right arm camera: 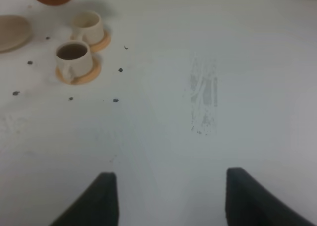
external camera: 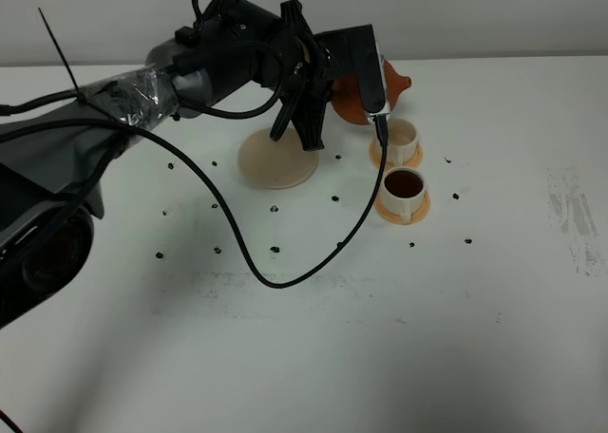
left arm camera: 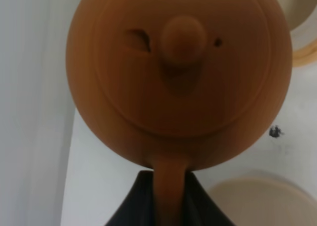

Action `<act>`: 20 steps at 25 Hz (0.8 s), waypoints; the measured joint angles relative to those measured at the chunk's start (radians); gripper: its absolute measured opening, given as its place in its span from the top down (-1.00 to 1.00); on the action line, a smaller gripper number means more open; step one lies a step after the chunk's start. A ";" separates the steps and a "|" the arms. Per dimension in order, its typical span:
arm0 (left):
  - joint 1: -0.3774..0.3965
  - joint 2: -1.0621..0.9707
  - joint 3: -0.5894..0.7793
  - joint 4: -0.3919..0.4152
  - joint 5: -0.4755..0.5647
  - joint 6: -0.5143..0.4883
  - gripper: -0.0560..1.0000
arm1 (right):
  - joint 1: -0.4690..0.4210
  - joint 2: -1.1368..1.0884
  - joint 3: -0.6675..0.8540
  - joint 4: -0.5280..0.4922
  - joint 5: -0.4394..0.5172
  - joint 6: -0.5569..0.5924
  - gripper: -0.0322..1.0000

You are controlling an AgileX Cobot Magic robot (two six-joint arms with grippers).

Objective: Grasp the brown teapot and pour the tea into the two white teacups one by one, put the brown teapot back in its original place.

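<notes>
Teapot (left arm camera: 178,77) in left tool (left arm camera: 166,196), near teacup (external camera: 403,203) holds tea (external camera: 403,180), far teacup (external camera: 403,150) perhaps empty

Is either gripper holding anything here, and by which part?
The left gripper holds the round reddish-brown clay teapot by its loop handle, clamped between the fingers. The right gripper is open and empty.

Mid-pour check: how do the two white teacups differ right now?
The front teacup holds dark tea; the rear teacup looks pale inside, with no dark tea visible. The rear teacup stands closer to the raised brown teapot; the front teacup stands farther from it. Both are white and upright, each on an orange coaster.
</notes>
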 joint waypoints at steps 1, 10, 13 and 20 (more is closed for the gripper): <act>0.000 0.016 -0.013 0.001 0.001 0.027 0.66 | 0.000 0.000 0.000 0.000 0.000 0.000 -0.02; 0.000 0.038 -0.023 0.115 -0.019 0.130 0.66 | 0.000 0.000 0.000 0.000 0.000 0.001 -0.02; 0.000 0.038 -0.023 0.153 -0.026 0.131 0.66 | 0.000 0.000 0.000 0.000 0.000 0.000 -0.02; 0.000 0.038 -0.023 0.211 -0.044 0.168 0.66 | 0.000 0.000 0.000 0.000 0.000 0.000 -0.02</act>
